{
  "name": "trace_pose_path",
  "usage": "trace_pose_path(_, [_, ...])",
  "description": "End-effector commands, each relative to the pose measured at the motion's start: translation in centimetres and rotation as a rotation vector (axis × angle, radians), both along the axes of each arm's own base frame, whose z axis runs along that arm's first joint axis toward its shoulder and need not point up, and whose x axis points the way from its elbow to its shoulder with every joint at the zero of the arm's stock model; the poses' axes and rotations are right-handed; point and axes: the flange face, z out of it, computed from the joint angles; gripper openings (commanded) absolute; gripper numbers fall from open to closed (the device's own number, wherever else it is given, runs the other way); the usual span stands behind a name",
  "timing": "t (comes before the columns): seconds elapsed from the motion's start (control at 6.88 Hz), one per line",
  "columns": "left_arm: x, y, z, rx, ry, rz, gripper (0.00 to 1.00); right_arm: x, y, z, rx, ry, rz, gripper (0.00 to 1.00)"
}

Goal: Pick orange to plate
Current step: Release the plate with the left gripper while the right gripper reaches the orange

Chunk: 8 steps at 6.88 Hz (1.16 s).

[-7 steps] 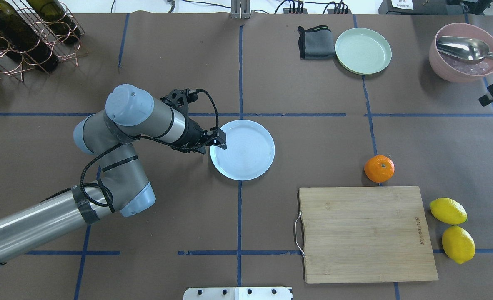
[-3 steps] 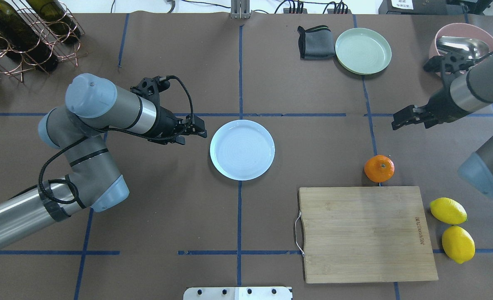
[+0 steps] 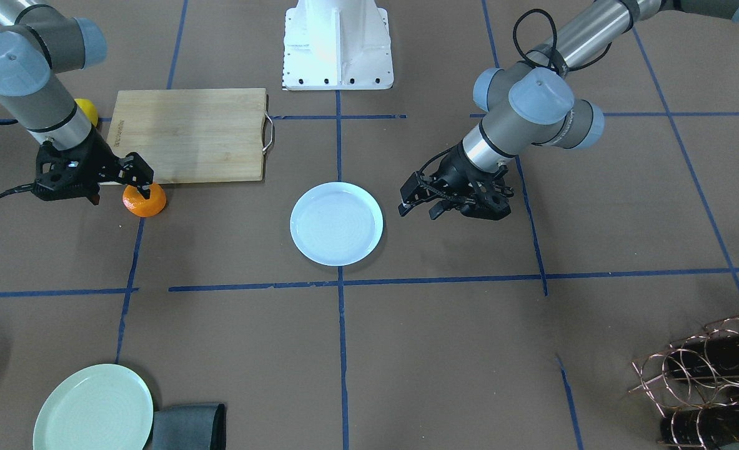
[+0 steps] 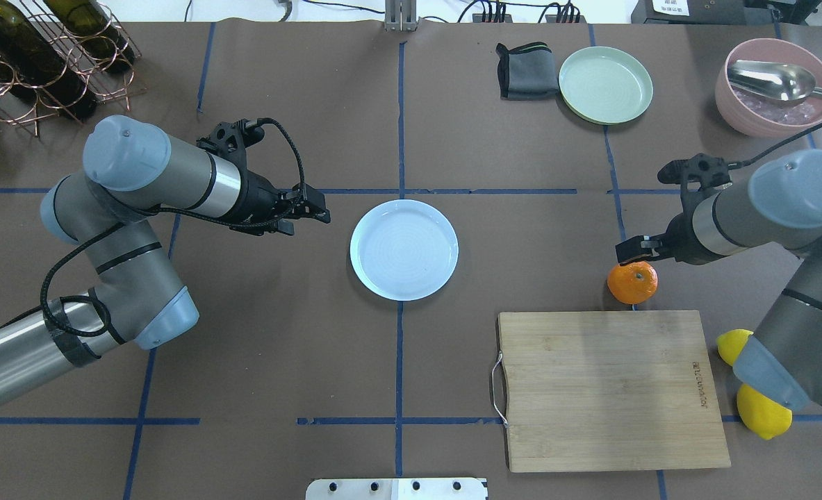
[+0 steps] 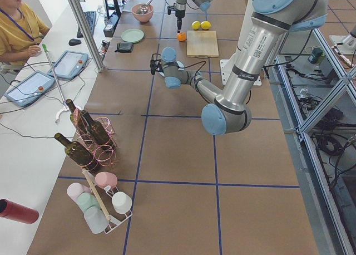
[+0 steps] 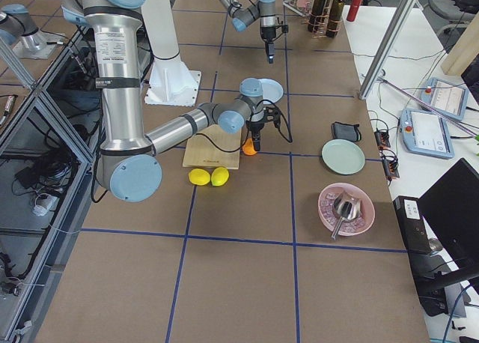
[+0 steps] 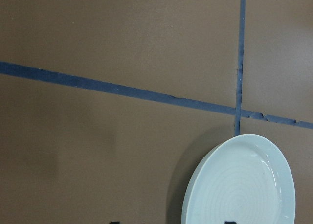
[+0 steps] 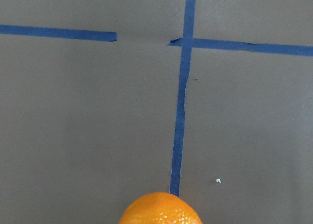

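Observation:
The orange [image 4: 632, 282] lies on the brown table just beyond the cutting board's far edge, also seen as the orange [image 3: 145, 201] and at the bottom edge of the right wrist view as the orange [image 8: 161, 210]. My right gripper [image 4: 636, 248] hangs open just above its far side, apart from it; it shows as the right gripper [image 3: 121, 194]. The white plate [image 4: 404, 250] sits empty at the table's middle, also plate [image 3: 337, 223] and plate [image 7: 239, 185]. My left gripper [image 4: 310, 219] is open and empty, a short way left of the plate.
A wooden cutting board [image 4: 609, 389] lies near the front right, with two lemons [image 4: 765, 417] beside it partly under my right arm. At the back stand a pale green plate [image 4: 605, 85], a grey cloth [image 4: 522, 69], a pink bowl [image 4: 775, 111] and a bottle rack [image 4: 42, 55].
My left gripper has pulled back leftward off the plate's rim. My right arm has come in from the right and lowered over the orange. Orange and plate have not moved.

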Motion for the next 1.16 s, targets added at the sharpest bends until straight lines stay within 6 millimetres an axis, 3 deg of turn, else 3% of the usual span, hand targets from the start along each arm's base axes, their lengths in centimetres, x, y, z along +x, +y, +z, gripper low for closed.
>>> trace_pose_path(0.0, [-0.3, -0.2, -0.1, 0.0, 0.002, -0.001, 0.77, -1.6, 1.5, 0.7, 0.005, 0.028, 0.003, 1.0])
trace_pose_path(0.44, [-0.5, -0.2, -0.3, 0.001, 0.006, -0.003, 0.77, -3.4, 1.8, 2.5, -0.012, 0.059, -0.027, 1.0])
trace_pose_path(0.87, [-0.6, -0.1, -0.4, 0.004, 0.01, -0.003, 0.77, -4.1, 2.2, 2.8, -0.02, 0.064, -0.034, 0.99])
trace_pose_path(1.02, [-0.6, 0.0, -0.5, 0.005, 0.011, -0.003, 0.78, -4.3, 2.2, 2.9, -0.02, 0.066, -0.036, 0.87])
